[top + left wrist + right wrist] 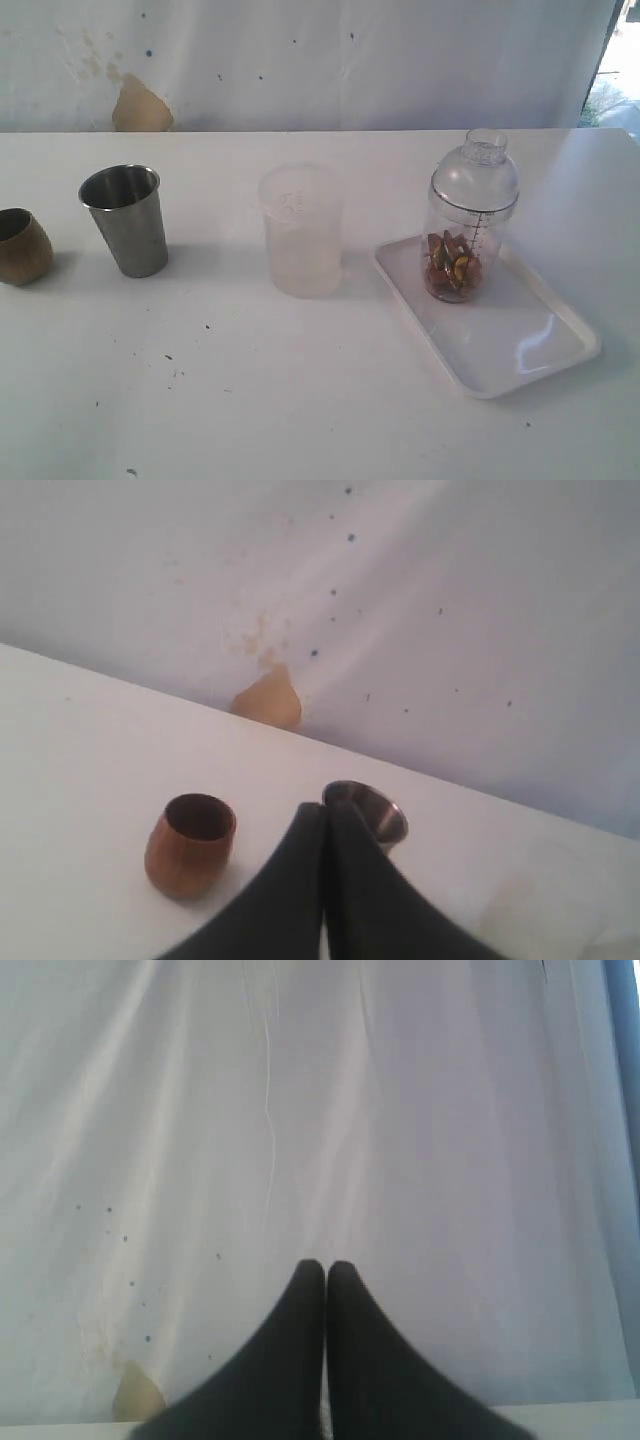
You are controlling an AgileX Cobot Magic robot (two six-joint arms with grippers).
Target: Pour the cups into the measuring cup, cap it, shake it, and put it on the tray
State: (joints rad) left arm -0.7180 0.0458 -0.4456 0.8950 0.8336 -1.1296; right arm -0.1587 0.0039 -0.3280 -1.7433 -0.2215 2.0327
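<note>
**Measuring cup** (473,215): upright on tray (530,350), toward the tray's far-left corner in the ext. view. Clear domed cap (478,165) is seated on top. Scale faces the camera. Small brown/orange pieces (452,270) lie in the base; type cannot be told.

**Tray:** flat on table (300,400), right of centre, set at an angle to the table edge.

**Frosted cup** (300,232): upright on table, near the tray's left corner, not touching it.

**Tumbler** (125,220): upright, left of the frosted cup, well apart from it.

**Wood cup** (20,247): upright at the left edge of the ext. view, partly cropped. It is near the tumbler with no contact. Inside looks dark in the L wrist view; contents cannot be told.

**L gripper** (324,810): fingers pressed together, clenched on nothing. It sits above the table and points between the wood cup and the tumbler. The tips partly hide the tumbler.

**R gripper** (326,1265): fingers pressed together, clenched, nothing grasped. It faces the white backdrop (320,1110). A strip of table edge and a tan stain (137,1395) are in view.
</note>
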